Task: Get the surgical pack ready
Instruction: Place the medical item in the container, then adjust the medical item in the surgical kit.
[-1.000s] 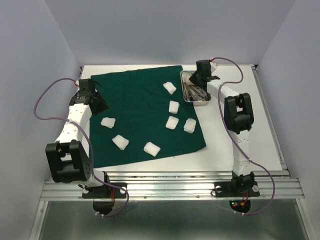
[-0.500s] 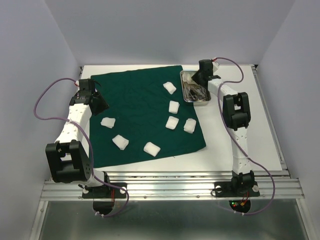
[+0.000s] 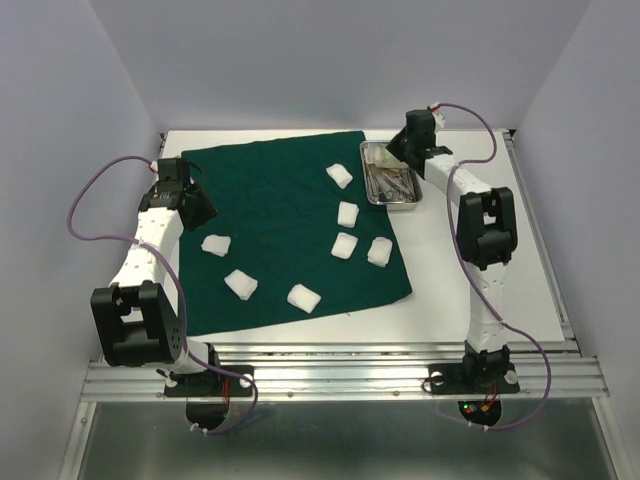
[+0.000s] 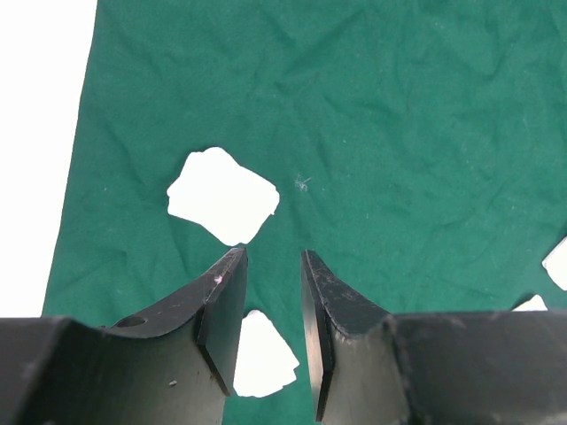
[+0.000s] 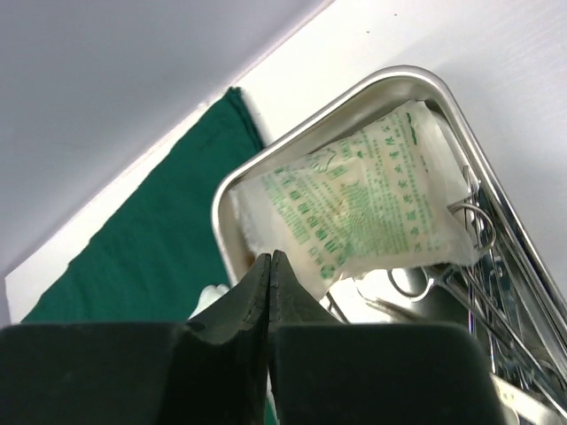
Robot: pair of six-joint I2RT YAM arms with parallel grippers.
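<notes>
Right gripper [image 5: 269,257]: jaws together, empty, above tray [image 5: 416,73] far end. Spread jaws before dropping onto packet [image 5: 363,212]. Left gripper [image 4: 273,258]: jaws apart, empty, over drape [image 4: 399,133].

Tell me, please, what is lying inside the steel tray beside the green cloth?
In the steel tray a sealed packet with green print lies partly over metal instruments with ring handles. Whatever sits beneath the packet, and the tray floor there, is hidden.

Drape [image 3: 290,230] covers table [image 3: 470,250] left and centre, 7 pads [image 3: 344,246] on it. Tray [image 3: 400,204] on bare table just beside drape's far right corner. Packet [image 5: 363,208] and forceps [image 5: 483,266] in tray.
</notes>
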